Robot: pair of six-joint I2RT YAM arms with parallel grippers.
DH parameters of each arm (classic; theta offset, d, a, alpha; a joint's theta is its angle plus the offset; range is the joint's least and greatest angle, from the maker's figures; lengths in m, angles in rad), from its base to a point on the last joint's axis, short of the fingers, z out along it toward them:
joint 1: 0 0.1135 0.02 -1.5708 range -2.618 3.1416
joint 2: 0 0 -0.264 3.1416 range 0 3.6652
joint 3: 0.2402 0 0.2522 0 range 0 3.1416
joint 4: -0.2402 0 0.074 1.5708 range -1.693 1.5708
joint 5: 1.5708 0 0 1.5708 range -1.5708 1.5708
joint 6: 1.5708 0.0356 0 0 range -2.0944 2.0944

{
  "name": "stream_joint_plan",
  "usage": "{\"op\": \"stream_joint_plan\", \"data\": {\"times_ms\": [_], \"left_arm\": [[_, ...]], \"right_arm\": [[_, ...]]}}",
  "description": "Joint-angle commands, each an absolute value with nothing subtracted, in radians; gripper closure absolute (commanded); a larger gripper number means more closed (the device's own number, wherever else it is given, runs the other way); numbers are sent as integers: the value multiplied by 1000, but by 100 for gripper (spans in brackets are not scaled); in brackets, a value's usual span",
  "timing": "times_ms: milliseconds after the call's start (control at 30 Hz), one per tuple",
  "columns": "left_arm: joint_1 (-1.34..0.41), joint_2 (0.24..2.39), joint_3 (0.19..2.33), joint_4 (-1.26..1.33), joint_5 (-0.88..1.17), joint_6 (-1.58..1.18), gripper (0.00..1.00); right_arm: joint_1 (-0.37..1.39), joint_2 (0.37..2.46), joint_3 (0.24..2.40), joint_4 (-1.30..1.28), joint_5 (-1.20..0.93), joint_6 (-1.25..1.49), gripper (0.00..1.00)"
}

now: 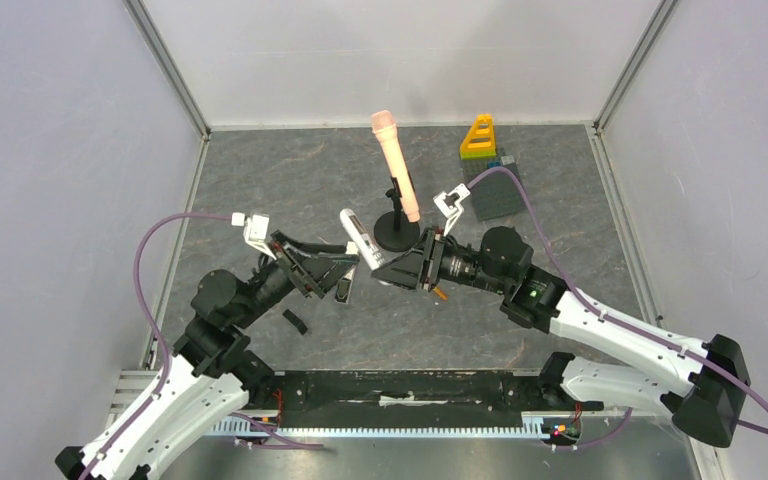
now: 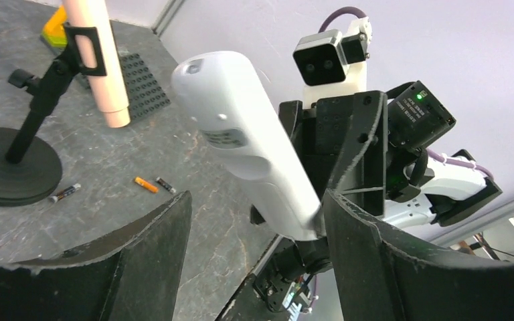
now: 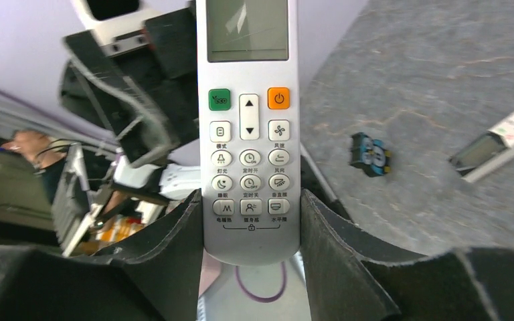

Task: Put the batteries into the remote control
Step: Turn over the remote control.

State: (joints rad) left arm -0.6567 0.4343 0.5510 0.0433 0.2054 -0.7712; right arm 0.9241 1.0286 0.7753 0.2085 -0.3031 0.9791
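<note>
No battery is judged loaded yet: the remote control (image 3: pixel 249 134) is pinched by the right gripper (image 3: pixel 249 224), just before the spread left gripper (image 2: pixel 254 207), and three batteries (image 2: pixel 145 184) are seen loose on the table (image 2: pixel 107 154) beyond the left gripper.

Two remotes are in sight: one white remote control (image 3: pixel 247 134) with its buttons showing and one second remote (image 3: pixel 502 142) lying flat. Three batteries can be counted (all in the left wrist view): one orange battery (image 2: pixel 145 184), one dark grey battery (image 2: pixel 63 193) and one other dark battery (image 2: pixel 166 185). There is one microphone (image 1: pixel 396 165) and one black strip (image 1: pixel 296 322).
</note>
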Motion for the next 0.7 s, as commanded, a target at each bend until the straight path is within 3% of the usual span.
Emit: {"op": "stream_joint_plan", "data": {"times_ms": [0,300,667], "left_arm": [[-658,490,580,222,289,-824,22],[-658,575,546,500,345,-957,22],[-658,622,532,477,301,-1003,26]], "right_arm": [[917,995,770,371,-418,1088,81],[914,1014,728,507,-490,1207,82],[909,1050,699,591,-528,1282,82]]}}
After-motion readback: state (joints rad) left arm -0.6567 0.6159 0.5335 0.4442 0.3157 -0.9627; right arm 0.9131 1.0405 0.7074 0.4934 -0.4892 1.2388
